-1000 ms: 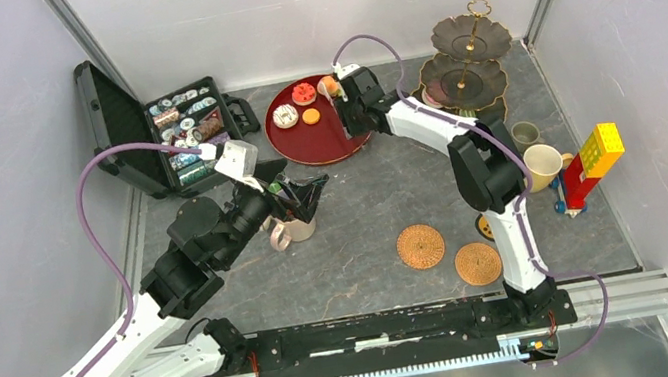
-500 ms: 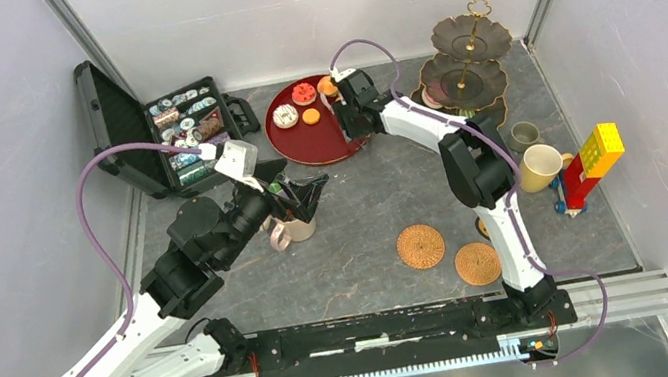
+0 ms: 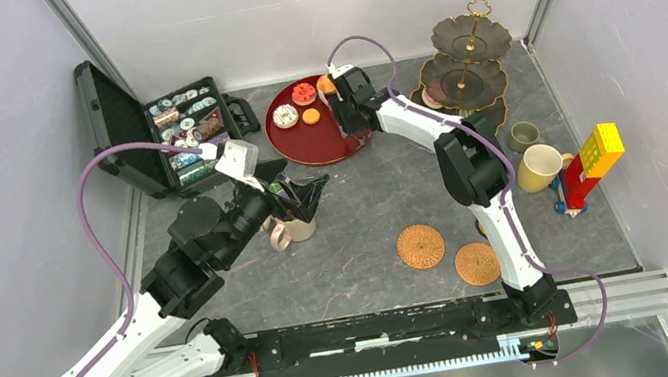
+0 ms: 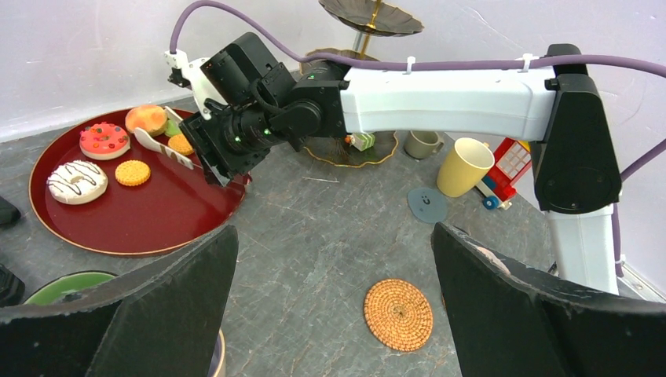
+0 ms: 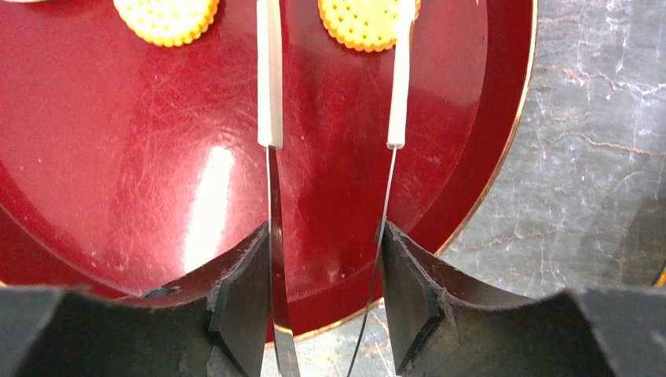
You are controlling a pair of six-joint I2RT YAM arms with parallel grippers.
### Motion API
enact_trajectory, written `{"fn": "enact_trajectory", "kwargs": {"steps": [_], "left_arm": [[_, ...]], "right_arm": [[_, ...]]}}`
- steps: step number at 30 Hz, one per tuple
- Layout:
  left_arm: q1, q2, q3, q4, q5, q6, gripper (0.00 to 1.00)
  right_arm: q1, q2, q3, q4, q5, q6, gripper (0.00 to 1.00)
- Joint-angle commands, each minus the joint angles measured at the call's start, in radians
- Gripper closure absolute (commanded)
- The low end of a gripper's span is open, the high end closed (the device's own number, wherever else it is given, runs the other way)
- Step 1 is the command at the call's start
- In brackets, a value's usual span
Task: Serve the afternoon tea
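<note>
My right gripper (image 5: 326, 314) holds metal tongs (image 5: 271, 94) with white tips, reaching over the red tray (image 5: 141, 157). The tips point at two orange biscuit cakes (image 5: 363, 22); the right tip overlaps one. More cakes lie on the tray: a red doughnut (image 4: 104, 140), a white doughnut (image 4: 76, 180) and a peach-coloured cake (image 4: 146, 118). The three-tier stand (image 3: 466, 56) rises at the back right. My left gripper (image 4: 334, 236) is open and holds nothing, above a beige mug (image 3: 291, 231). A yellow mug (image 3: 541, 166) and a small grey mug (image 3: 525, 133) stand on the right.
An open black case (image 3: 184, 131) of small items sits at the back left. Two woven coasters (image 3: 420, 246) (image 3: 477, 263) lie near the front. A yellow and red toy block (image 3: 589, 163) stands by the right wall. A grey disc (image 4: 426, 205) lies near the yellow mug.
My right gripper has crept a little left and back over the tray's right edge with the tongs. The left arm has not moved.
</note>
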Motion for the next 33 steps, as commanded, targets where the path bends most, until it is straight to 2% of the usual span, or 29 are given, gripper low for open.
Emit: {"fn": "enact_trajectory", "kwargs": {"steps": [1, 20, 33], "left_arm": [[0.004, 0.003, 0.034, 0.030, -0.010, 0.043, 0.00], [0.004, 0.000, 0.034, 0.028, -0.011, 0.045, 0.00], [0.003, 0.001, 0.033, 0.028, -0.008, 0.043, 0.00]], "right_arm": [[0.001, 0.035, 0.077, 0.049, 0.026, -0.013, 0.46], [0.001, 0.057, 0.059, 0.164, 0.061, -0.018, 0.45], [0.003, -0.043, -0.046, 0.207, 0.058, -0.026, 0.79]]}}
